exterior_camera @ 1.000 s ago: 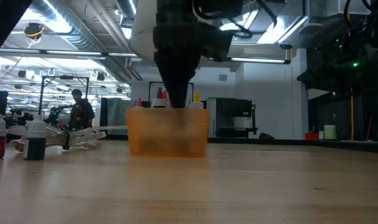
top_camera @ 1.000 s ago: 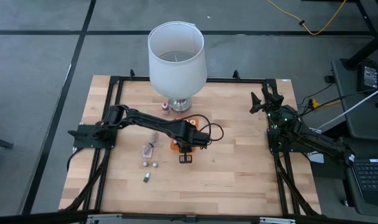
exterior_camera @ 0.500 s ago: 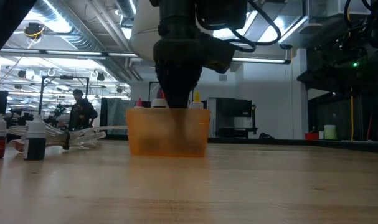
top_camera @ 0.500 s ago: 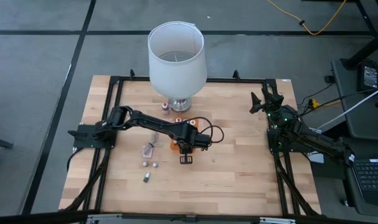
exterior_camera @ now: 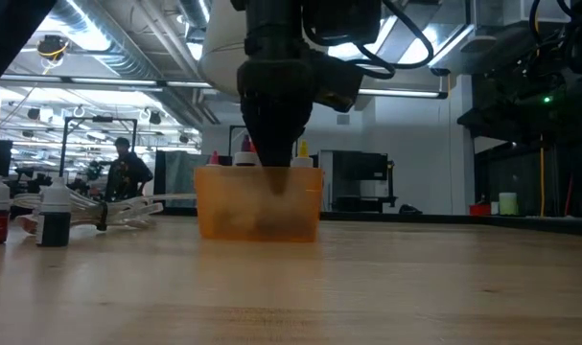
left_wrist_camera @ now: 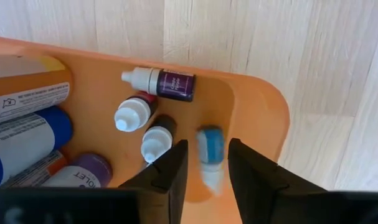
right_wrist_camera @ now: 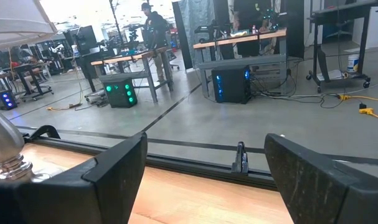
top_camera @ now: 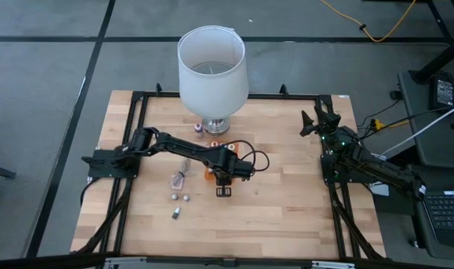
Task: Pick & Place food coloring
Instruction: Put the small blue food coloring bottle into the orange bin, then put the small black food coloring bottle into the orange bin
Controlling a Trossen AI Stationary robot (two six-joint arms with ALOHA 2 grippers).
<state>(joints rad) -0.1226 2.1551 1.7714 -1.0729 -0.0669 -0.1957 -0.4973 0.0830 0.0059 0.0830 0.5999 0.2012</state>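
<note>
My left gripper [left_wrist_camera: 208, 168] points down into one end of the orange tray [left_wrist_camera: 257, 118], its fingers a little apart. Between them a small blue food coloring bottle [left_wrist_camera: 210, 148] shows blurred, its white tip up toward the gripper, with a sliver of tray on either side. Several more bottles lie in the tray: a purple one [left_wrist_camera: 169, 84], a red one [left_wrist_camera: 134, 113], a dark one [left_wrist_camera: 157, 138]. Three loose bottles [top_camera: 180, 197] lie on the table near the tray [top_camera: 209, 174]. My right gripper [top_camera: 316, 119] waits open at the far right.
A white-shaded lamp [top_camera: 212, 67] stands just beyond the tray, with a purple bottle [top_camera: 200, 128] by its base. A crumpled clear wrapper [top_camera: 180, 178] lies left of the tray. Larger tubes [left_wrist_camera: 20, 124] fill the tray's other end. Two bottles [exterior_camera: 53, 216] stand at the low view's left.
My left gripper has sunk a little farther into the orange tray, then held still above its floor.
</note>
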